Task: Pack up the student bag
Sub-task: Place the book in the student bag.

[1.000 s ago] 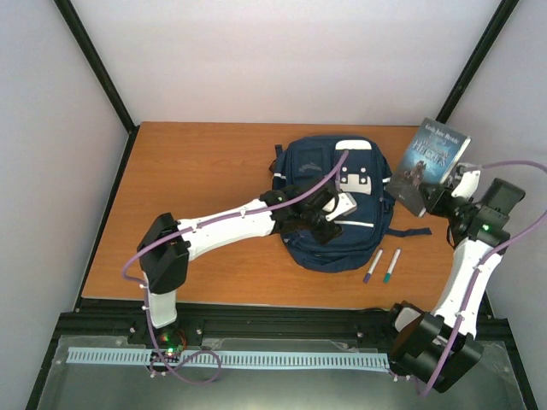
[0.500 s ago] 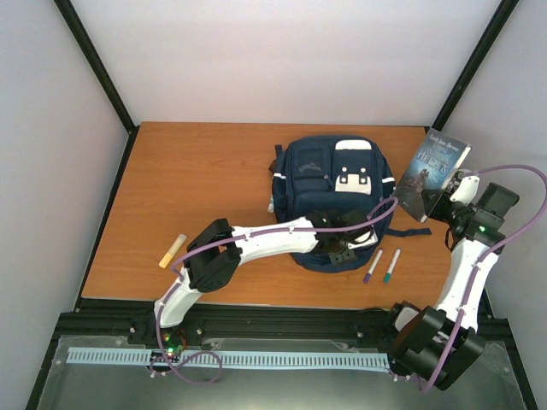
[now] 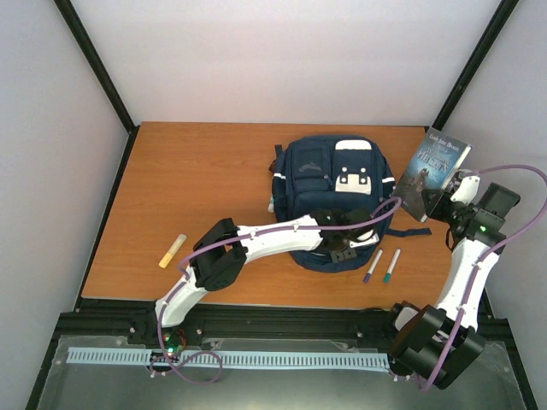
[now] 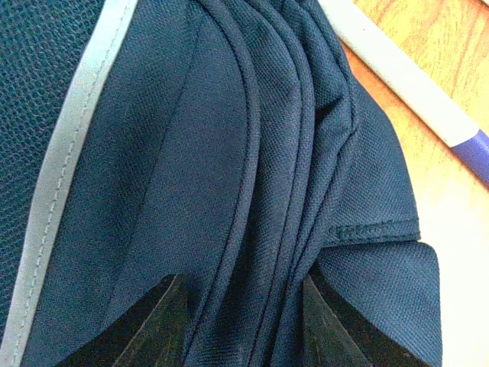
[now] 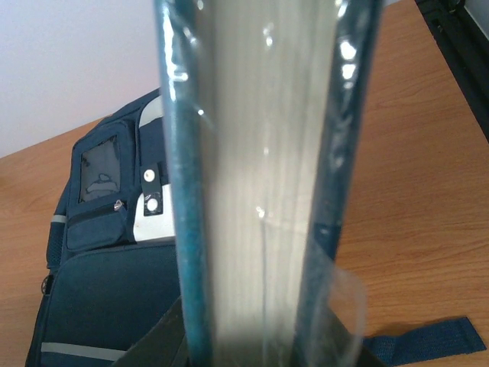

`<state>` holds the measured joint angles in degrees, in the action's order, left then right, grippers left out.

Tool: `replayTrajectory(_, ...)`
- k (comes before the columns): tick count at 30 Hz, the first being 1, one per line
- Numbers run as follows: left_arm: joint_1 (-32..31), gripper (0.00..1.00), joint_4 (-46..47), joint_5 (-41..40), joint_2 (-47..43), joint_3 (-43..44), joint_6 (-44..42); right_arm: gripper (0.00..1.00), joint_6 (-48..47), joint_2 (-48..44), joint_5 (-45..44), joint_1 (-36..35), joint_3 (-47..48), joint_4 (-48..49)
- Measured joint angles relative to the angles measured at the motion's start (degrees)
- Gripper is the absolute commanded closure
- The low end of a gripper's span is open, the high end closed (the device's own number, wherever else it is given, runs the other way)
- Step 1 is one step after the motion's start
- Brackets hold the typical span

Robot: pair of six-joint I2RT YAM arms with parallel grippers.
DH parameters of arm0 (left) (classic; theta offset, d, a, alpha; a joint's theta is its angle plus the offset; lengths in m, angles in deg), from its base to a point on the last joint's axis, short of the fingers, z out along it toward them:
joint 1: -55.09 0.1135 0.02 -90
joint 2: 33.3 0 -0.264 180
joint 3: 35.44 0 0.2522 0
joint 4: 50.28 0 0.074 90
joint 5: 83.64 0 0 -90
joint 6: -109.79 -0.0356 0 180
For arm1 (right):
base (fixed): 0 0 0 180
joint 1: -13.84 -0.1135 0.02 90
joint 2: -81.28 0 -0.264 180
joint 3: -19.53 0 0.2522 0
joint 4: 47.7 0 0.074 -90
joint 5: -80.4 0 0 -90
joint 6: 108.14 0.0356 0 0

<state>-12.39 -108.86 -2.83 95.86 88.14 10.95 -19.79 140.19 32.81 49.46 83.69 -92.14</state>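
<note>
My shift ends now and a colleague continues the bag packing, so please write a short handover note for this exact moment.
Left gripper: down on the near edge of the student bag, fingers astride its seam folds; a grip cannot be confirmed.
Right gripper: shut on the book, held tilted, right of the bag.
On the table: purple marker and green marker beside the bag's near right corner, yellow marker far left.
Done: nothing visibly packed.
To do: probably open the bag, load book and markers.

Tilted dark book (image 3: 434, 171), purple-tipped marker (image 3: 373, 266) beside green-tipped marker (image 3: 391, 266), yellow highlighter (image 3: 172, 251) well apart, wooden table (image 3: 197, 171)
</note>
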Motion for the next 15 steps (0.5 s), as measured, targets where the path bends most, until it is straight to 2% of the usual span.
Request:
replayTrajectory(2, 0.02, 0.45, 0.61, 0.39, -0.48, -0.94, -0.07, 0.97, -0.02, 0.15, 0.07, 0.04, 0.0, 0.04)
replayTrajectory(3, 0.02, 0.36, 1.01, 0.46, -0.9, -1.62, -0.26, 0.97, -0.02, 0.31, 0.13, 0.04, 0.0, 0.02)
replayTrajectory(4, 0.0, 0.33, 1.75, 0.57, -1.55, -2.75, -0.09, 0.97, 0.0, 0.44, 0.24, 0.07, 0.0, 0.0)
replayTrajectory(8, -0.07, 0.45, 4.42, -0.63, -4.94, -7.85, 0.0, 0.97, -0.02, 0.92, 0.5, 0.09, 0.0, 0.02)
replayTrajectory(13, -0.09, 0.65, 5.38, -0.66, -6.23, -9.38, 0.13, 0.97, 0.0, 1.33, 0.76, 0.15, 0.0, -0.02)
replayTrajectory(15, -0.09, 0.66, 5.46, -0.42, -6.23, -9.38, 0.07, 0.97, -0.02, 1.36, 0.9, 0.17, 0.0, -0.04)
